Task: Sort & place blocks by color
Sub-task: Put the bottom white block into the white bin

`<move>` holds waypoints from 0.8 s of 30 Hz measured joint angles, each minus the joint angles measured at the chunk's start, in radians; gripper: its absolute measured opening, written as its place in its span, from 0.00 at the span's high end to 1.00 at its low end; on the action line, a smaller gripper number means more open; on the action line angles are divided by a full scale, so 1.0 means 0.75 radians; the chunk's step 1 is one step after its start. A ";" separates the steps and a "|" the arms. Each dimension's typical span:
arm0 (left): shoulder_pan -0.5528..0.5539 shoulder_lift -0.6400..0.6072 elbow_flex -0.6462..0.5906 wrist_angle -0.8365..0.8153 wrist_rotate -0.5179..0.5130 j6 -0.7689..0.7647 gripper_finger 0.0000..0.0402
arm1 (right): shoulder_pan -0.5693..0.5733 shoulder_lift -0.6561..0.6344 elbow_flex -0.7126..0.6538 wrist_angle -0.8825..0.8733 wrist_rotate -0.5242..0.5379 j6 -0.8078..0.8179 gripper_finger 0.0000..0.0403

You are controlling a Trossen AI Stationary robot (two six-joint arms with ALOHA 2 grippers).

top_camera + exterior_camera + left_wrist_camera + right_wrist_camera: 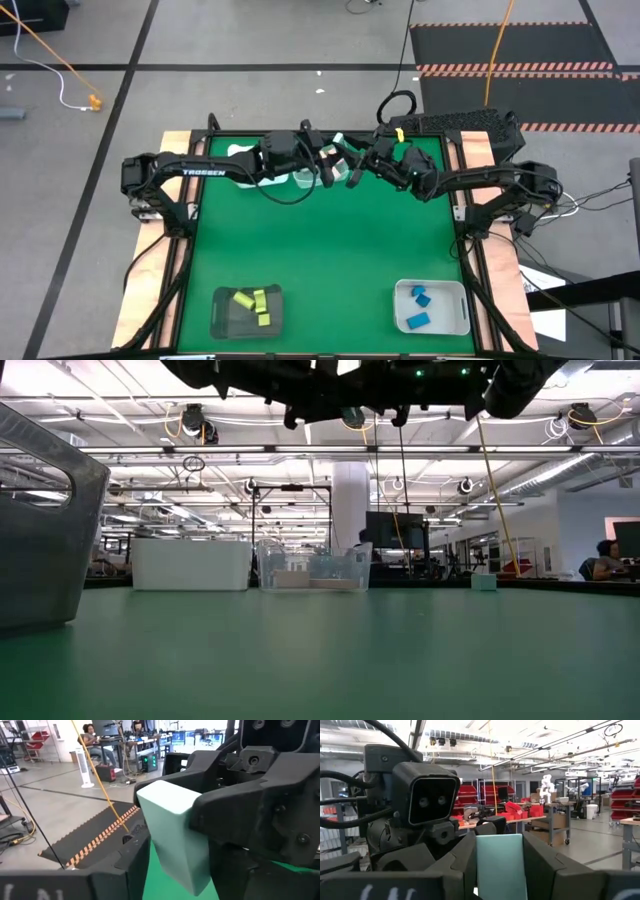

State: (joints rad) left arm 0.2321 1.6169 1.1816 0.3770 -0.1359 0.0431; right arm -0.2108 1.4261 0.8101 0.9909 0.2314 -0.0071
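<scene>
Both grippers meet over the counter's far side, sharing 1 mint block.
The mint block sits between the right gripper jaws; the left gripper jaws are closing around it.

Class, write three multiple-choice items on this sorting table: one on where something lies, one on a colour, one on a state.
1. Where do the yellow-green blocks lie?
A. in the dark bin
B. in the white bin
C. loose on the table

2. What colour are the blocks in the white bin?
A. tan
B. blue
C. mint

3. What is the state of the mint block?
A. lying on the table
B. held in the right gripper
C. resting in a bin

Answers:
1 A: the yellow-green blocks sit inside the dark bin.
2 B: the white bin holds only blue blocks.
3 B: the right gripper is clamped on the mint block.
</scene>
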 joint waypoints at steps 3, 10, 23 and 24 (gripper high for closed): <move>0.003 0.000 0.000 0.002 -0.001 0.001 0.62 | -0.001 -0.001 0.000 -0.002 -0.017 -0.003 0.73; 0.012 0.000 0.000 -0.009 -0.025 -0.002 0.70 | -0.002 -0.003 0.000 -0.032 -0.039 0.024 0.69; 0.022 0.001 0.000 -0.041 -0.006 -0.026 0.99 | -0.051 -0.162 -0.003 -0.313 -0.086 0.242 0.34; 0.022 0.001 0.000 -0.055 -0.006 -0.026 1.00 | -0.062 -0.191 -0.003 -0.355 -0.081 0.246 0.34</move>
State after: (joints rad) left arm 0.2489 1.6173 1.1816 0.3361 -0.1406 0.0235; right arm -0.2569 1.2831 0.8075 0.7245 0.1703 0.1772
